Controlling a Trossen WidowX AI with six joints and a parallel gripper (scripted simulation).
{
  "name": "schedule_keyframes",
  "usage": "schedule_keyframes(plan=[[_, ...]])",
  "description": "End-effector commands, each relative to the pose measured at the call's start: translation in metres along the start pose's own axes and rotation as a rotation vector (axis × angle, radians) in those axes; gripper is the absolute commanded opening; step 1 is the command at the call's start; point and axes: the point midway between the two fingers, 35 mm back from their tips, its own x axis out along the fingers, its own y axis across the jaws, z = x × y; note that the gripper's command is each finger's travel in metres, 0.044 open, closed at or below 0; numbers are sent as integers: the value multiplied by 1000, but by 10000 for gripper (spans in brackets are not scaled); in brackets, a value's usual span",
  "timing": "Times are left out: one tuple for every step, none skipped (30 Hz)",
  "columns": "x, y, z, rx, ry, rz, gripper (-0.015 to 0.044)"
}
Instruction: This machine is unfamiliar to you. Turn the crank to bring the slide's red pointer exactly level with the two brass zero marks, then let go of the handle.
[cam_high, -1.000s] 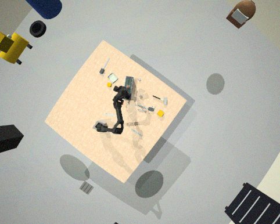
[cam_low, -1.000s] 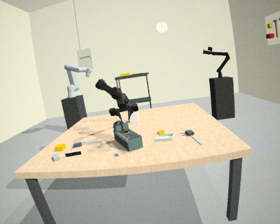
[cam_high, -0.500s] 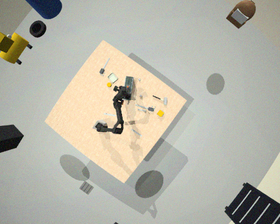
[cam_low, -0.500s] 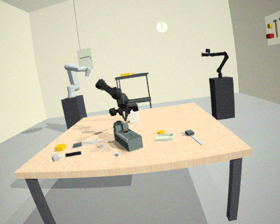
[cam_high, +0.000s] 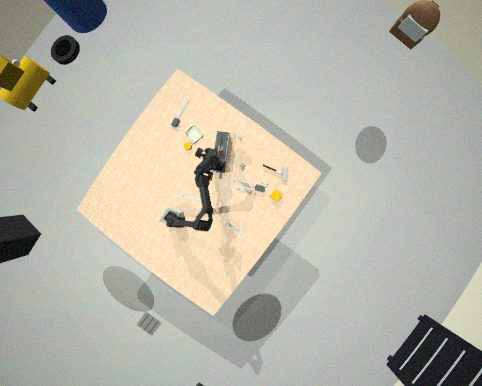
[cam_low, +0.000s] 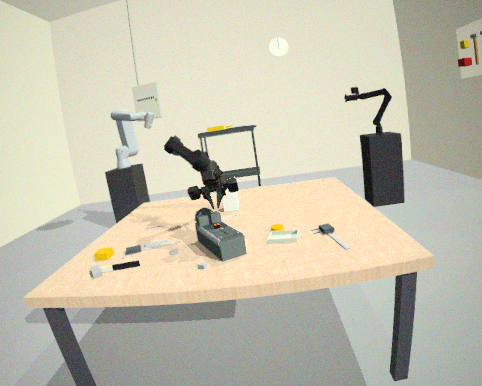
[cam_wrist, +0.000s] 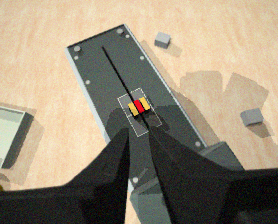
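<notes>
The grey machine (cam_wrist: 97, 65) (cam_low: 226, 243) (cam_high: 223, 144) lies on the wooden table (cam_low: 310, 260). A long slot runs down its dark top. On the slide, the red pointer (cam_wrist: 138, 105) sits between the two brass marks (cam_wrist: 132, 109) (cam_wrist: 145, 103), level with them. My gripper (cam_wrist: 138, 133) (cam_low: 218, 206) (cam_high: 214, 161) hangs over the near end of the machine, fingertips pointing down at the slide. Its fingers stand almost together, and I see nothing between them. The crank handle is hidden beneath my fingers in the wrist view.
A shallow white tray (cam_wrist: 10, 131) (cam_low: 282, 236) (cam_high: 194, 133) and a yellow disc (cam_low: 277, 227) lie on one side of the machine. Two small grey cubes (cam_wrist: 162, 39) (cam_wrist: 251, 116) lie on the other. A hammer (cam_low: 115, 267), a yellow block (cam_low: 103, 254) and a scraper (cam_low: 332, 234) lie further off.
</notes>
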Motion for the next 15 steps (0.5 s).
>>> schedule_keyframes(plan=[[0, 0, 0, 0, 0, -1, 157], [0, 0, 0, 0, 0, -1, 184], [0, 0, 0, 0, 0, -1, 210], [0, 0, 0, 0, 0, -1, 236], [0, 0, 0, 0, 0, -1, 263], [0, 0, 0, 0, 0, -1, 289], [0, 0, 0, 0, 0, -1, 315], [0, 0, 0, 0, 0, -1, 341], [0, 0, 0, 0, 0, -1, 368], [0, 0, 0, 0, 0, -1, 394], [0, 0, 0, 0, 0, -1, 420], [0, 0, 0, 0, 0, -1, 440], [0, 0, 0, 0, 0, -1, 440], [0, 0, 0, 0, 0, -1, 414], [0, 0, 0, 0, 0, -1, 387]])
